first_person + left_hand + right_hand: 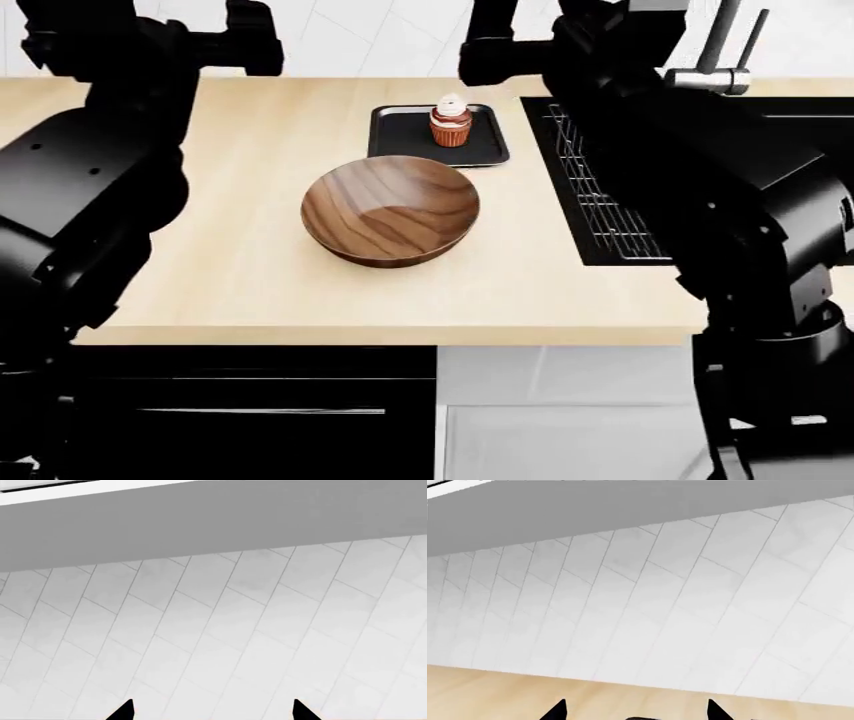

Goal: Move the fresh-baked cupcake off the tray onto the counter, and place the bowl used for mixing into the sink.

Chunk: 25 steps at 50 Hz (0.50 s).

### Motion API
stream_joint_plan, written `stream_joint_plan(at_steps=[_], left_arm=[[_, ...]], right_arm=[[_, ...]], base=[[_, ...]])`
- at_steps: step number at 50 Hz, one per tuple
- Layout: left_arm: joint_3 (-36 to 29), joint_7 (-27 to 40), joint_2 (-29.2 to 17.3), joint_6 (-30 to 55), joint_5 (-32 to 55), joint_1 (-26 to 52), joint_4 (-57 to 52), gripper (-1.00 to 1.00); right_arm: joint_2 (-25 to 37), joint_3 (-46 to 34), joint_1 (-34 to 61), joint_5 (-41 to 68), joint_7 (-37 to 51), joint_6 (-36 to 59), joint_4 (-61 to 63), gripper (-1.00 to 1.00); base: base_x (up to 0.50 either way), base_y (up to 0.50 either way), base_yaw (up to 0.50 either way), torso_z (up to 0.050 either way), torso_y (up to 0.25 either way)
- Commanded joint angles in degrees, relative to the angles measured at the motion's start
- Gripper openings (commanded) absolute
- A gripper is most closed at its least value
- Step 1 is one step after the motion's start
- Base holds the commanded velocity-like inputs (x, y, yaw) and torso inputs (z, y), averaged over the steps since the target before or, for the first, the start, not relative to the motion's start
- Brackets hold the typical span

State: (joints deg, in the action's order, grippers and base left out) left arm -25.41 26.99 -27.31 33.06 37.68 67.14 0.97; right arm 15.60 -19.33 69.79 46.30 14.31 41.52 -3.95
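Nothing in hand yet: both arms are sitting high over the back of the counter, cameras staring at the tiled wall.

Left gripper: two dark tips are showing well apart with only tile between them, so it's reading as wide open and empty. Right gripper: same story, tips spread, nothing held (a dark edge is peeking in below it; can't tell what).

Nearest me, the bowl is sitting upright mid-counter, well clear of the front edge. I'm judging it stiff wood with some weight, smooth inside, so likely slick. The rim is the only real hold; I'm planning to pinch the wall on the side facing the sink.

Just beyond it, near but apart, the tray is lying flat with the cupcake standing upright in its right-hand half. I'm judging it light and fragile: soft frosting, crushable paper. Grip low on the ribbed liner, gently, never on top.

Room: there's plenty of bare counter to the left of the bowl and the tray for setting the cupcake down. To the right, the wire rack is covering the near strip of the sink, and the faucet is standing at the back, so the bowl needs to lift over that edge and clear both.
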Motion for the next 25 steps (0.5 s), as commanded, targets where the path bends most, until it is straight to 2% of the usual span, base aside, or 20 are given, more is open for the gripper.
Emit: stream_joint_plan(at_steps=[1,10,17,25], left_arm=[[-0.3,-0.8,1.0,-2.2,-0.9,-0.1,2.6,1.00],[0.1,-0.3,0.9,-3.4,-1.1,-1.5,2.3,1.00],[0.6,0.7,0.5,-4.4,-1.0,-3.7,1.2,1.00],[0.6,0.4,0.7,-5.0,-1.1,-4.1,1.4,1.00]], right_arm=[[-2.0,0.2,3.2,2.9,-1.4,3.7,-8.0,1.00],[-2.0,2.8,3.1,8.6,2.9,10.8,-7.4,1.00],[-2.6,-0.6,5.7,6.6,-1.1,10.4,-12.1,1.00],[-2.1,-1.5,5.6,6.1,-1.3,10.5,-12.1,1.00]], base=[[0.00,0.00,0.00,0.000,0.000],[0.00,0.00,0.00,0.000,0.000],[0.02,0.00,0.00,0.000,0.000],[0.05,0.00,0.00,0.000,0.000]])
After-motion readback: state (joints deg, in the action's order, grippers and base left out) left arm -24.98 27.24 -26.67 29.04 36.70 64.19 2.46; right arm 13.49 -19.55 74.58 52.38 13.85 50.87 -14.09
